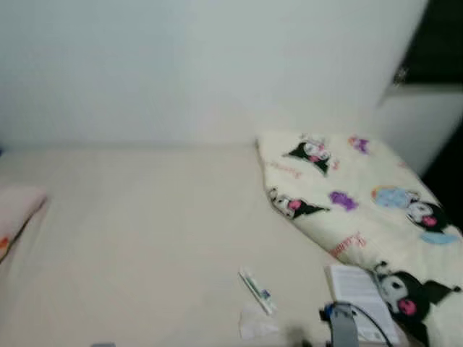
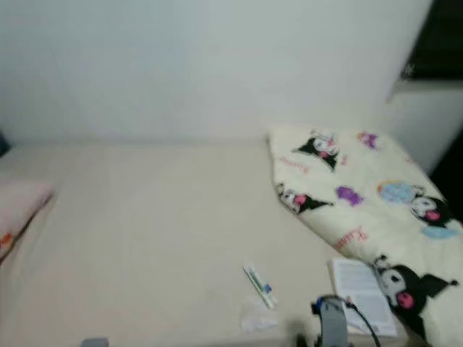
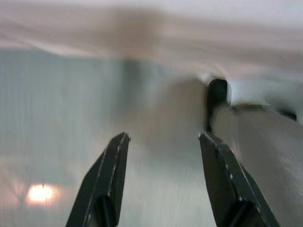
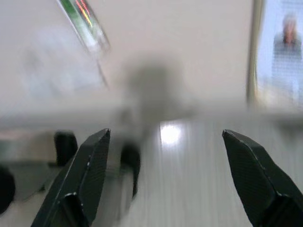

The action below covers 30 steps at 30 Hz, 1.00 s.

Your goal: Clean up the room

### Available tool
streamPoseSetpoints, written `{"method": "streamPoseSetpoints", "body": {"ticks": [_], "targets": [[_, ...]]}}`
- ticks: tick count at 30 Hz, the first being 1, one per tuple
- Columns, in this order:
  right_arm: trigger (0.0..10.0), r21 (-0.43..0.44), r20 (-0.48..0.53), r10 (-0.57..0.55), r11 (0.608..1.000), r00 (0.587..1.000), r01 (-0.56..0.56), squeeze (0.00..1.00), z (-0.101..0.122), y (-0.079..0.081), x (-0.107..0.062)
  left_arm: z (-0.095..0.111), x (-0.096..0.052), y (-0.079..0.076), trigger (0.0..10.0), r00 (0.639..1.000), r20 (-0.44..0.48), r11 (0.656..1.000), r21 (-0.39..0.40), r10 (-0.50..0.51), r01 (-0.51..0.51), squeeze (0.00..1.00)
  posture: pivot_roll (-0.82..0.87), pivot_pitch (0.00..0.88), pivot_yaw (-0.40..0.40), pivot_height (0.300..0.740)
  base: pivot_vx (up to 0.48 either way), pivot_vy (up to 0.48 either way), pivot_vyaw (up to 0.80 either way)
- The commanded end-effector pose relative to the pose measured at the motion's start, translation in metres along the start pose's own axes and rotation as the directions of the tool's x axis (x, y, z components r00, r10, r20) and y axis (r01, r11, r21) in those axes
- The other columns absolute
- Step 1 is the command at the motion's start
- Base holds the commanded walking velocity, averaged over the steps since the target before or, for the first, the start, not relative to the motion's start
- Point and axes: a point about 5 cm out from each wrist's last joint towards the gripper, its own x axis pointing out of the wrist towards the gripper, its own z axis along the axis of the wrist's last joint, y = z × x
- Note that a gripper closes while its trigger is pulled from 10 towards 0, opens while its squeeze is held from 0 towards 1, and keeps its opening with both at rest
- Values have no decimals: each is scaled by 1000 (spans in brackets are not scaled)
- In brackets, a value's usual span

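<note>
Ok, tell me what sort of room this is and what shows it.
Most likely a bedroom. A wide cream bed stands against a plain wall, with a cartoon-print quilt bunched on its right side and a pink pillow at its left edge. A small tube and a booklet lie loose on it.

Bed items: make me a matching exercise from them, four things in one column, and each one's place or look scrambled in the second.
Things:
1. tube
2. booklet
3. blanket
4. pillow

Descriptions:
A. pink, at the bed's left edge
B. cream with cartoon characters, bunched on the bed's right side
C. white printed pages, lying against the blanket near the bed's front edge
D. slim and white, lying on the bare sheet left of the booklet

Pairs: 1-D, 2-C, 3-B, 4-A
</note>
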Motion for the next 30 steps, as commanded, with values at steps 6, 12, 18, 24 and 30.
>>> {"method": "streamPoseSetpoints", "body": {"ticks": [6, 12, 18, 24, 30], "targets": [[10000, -16, 138, 51, 999, 989, -49, 0, 33, 7, 4, -8, -1, -3, 10000, 999, -31, 999, 30, -22, 23, 0, -65, 0, -39, 740, 0, 0, 133], [10000, -49, 178, 94, 995, 980, -86, 0, 46, 12, 5, -11, -1, -6, 10000, 999, -35, 999, 25, -36, 36, 0, -69, 0, -42, 740, 0, 0, 794], [10000, -94, 178, 122, 990, 976, -106, 0, 51, 14, 6, -11, -2, -8, 10000, 998, -34, 997, 51, -55, 56, 0, -72, 0, -43, 740, 0, -160, 317], [10000, -126, 126, 116, 987, 985, -100, 0, 56, 15, 8, -9, -1, -5, 10000, 999, -27, 999, 26, -32, 33, 0, -75, 0, -41, 735, 0, -80, 0], [10000, -113, 104, 82, 991, 991, -70, 0, 54, 10, 8, 2, 0, -3, 10000, 999, 18, 999, -10, -42, 42, 0, -68, 0, -41, 720, 0, 0, 0]]}}
